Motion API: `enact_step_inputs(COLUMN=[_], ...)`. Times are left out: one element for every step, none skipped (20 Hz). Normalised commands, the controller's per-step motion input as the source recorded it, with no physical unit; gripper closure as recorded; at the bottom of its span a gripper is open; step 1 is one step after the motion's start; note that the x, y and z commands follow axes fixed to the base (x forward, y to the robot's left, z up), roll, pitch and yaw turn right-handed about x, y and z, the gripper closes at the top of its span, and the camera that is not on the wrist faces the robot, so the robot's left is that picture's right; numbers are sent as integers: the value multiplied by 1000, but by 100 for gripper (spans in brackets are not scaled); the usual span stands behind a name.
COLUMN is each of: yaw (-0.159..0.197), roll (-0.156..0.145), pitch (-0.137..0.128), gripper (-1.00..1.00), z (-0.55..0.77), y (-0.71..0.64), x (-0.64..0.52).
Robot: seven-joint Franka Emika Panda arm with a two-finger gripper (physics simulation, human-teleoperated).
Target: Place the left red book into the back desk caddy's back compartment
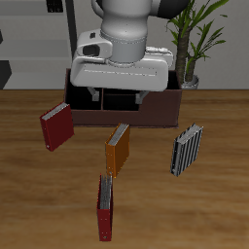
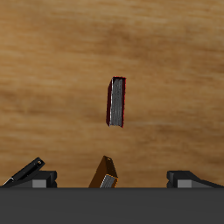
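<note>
The front red book [image 1: 105, 207] stands on edge near the table's front edge, bright red with a grey page block; the wrist view shows it [image 2: 117, 102] from above. My gripper [image 1: 119, 95] hangs open and empty over the back desk caddy [image 1: 167, 113], well behind the book. Its fingers [image 2: 185, 178] stand wide apart in the wrist view, gripper [image 2: 114, 179] holding nothing. The arm's hand hides part of the dark reddish-brown caddy, and the back compartment is hidden behind it.
An orange book [image 1: 118, 148] stands between the caddy and the front red book, also seen as orange book [image 2: 105, 171]. The left red book [image 1: 56, 126] and a black-and-white striped book [image 1: 187, 148] flank it. A potted plant [image 1: 191, 39] stands behind the caddy.
</note>
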Motion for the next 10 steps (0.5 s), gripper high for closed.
enact_step_inputs(yaw=[-3, 0, 53, 103, 0, 61, 0, -37, 13, 20], roll=[7, 0, 46, 116, 0, -150, 0, 60, -10, 46], pitch=[-9, 0, -42, -50, 0, -19, 0, -47, -89, -80], gripper=[-100, -100, -100, -100, -100, -100, -100, -100, -100, -100], z=[-119, 0, -266, -141, -16, -190, 0, -189, 7, -24], y=[-50, 0, -431, 38, 50, -260, 0, -343, -161, -123], x=[447, 0, 1420, 346, -30, 454, 0, 819, 337, 329])
